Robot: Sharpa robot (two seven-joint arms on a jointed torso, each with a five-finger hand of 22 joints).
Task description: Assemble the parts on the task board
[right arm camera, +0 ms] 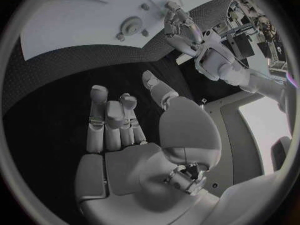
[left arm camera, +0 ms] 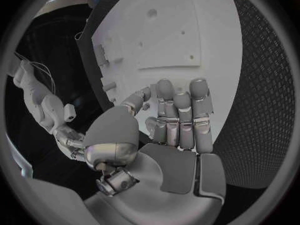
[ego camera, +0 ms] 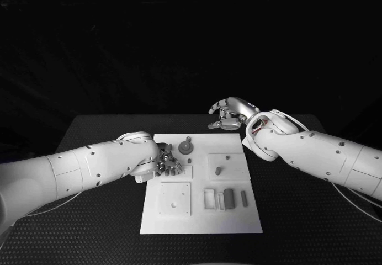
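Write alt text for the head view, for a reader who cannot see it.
A white task board lies on a black table, with small grey parts on it. The left hand rests over the board's left edge, and the right hand hovers above the table beyond the board's far edge, holding nothing.

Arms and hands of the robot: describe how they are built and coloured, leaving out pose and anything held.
Both arms are smooth white shells with rounded segments, dotted with small dark screw holes. A thin pale cable hangs under each forearm. The left hand and right hand are silver-grey metal, with segmented fingers and flat grey palm pads. At the thumb base a bare metal joint with small wiring shows.
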